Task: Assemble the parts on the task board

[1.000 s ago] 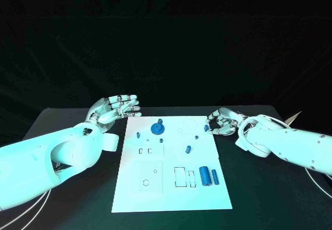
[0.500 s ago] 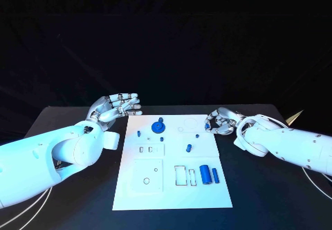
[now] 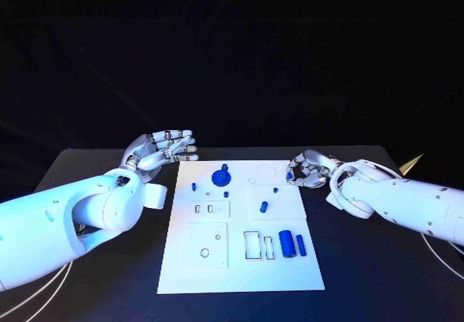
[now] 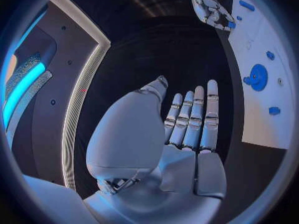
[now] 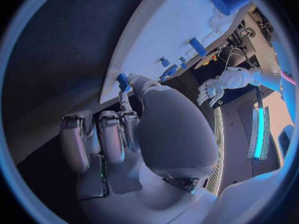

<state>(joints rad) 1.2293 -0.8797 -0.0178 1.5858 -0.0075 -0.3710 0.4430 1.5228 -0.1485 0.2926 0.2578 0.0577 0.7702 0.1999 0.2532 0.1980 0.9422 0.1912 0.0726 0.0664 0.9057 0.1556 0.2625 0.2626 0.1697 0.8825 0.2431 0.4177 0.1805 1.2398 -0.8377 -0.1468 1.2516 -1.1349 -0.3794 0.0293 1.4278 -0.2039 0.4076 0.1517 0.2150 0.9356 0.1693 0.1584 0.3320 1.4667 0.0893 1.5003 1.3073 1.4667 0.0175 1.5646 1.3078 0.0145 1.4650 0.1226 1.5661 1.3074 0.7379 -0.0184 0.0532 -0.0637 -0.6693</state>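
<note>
The right silver hand hangs at the far right corner of the flat white task board, fingers curled in, and between thumb and fingertip it pinches a small blue peg right at the board's edge. The right wrist view shows the same: the small blue peg sits at the tip of the thumb, against the board's rim.

Across the board, the left silver hand floats off the far left corner, palm facing the robot, fingers straight and close together, thumb standing apart, holding nothing and touching nothing.

On the board itself, near its far edge, a round blue gear-like disc lies left of centre, with a small blue stub just beyond it. Nearer the middle, little blue pegs are scattered: one towards the left edge, another towards the right, and a short blue cylinder close to the centre. Down at the near right part of the board, a thick blue cylinder lies beside a slimmer blue bar, both running lengthwise along the board, just right of two white rectangular slots.
</note>
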